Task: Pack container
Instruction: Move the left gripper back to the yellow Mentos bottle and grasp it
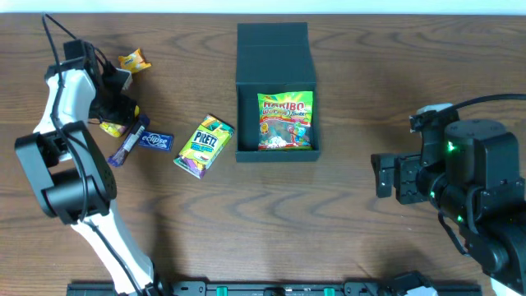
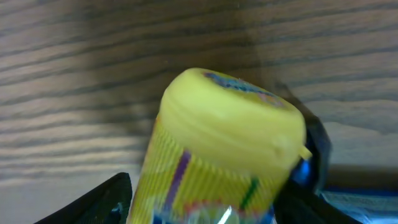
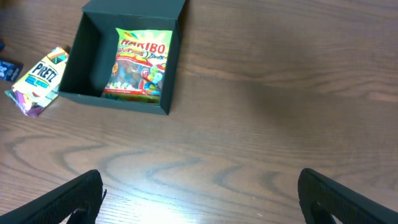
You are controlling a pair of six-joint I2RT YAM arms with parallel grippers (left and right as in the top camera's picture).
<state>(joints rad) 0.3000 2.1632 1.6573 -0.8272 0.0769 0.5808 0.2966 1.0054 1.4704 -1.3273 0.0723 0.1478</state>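
Centrally, toward the far edge of the wooden surface (image 1: pixel 329 238), the container (image 1: pixel 246 115) stands open, its lid flap (image 1: pixel 273 51) folded back on the far side. A Haribo bag (image 1: pixel 286 121) lies flat inside, against the right-hand wall.

Both arms are well apart from the container. The right end effector (image 1: pixel 386 175) sits off to the container's right and a little nearer the front edge. Its fingers (image 3: pixel 74 202) are spread wide with nothing between them. In the right wrist view the container appears at the upper left, far ahead of them.

The left end effector (image 1: pixel 117 115) is low over the surface, well to the container's left. A yellow object (image 2: pixel 217 155) fills the space between its fingers (image 2: pixel 102 202). That view is blurred and close, so I cannot tell whether the fingers press on the object or only flank it.

Between the left end effector and the container lie an Eclipse packet (image 1: pixel 154 141) and a Pretz box (image 1: pixel 204 145). The Pretz box is just beside the container's front left corner. A yellow-wrapped sweet (image 1: pixel 134 60) lies farther back on the left.
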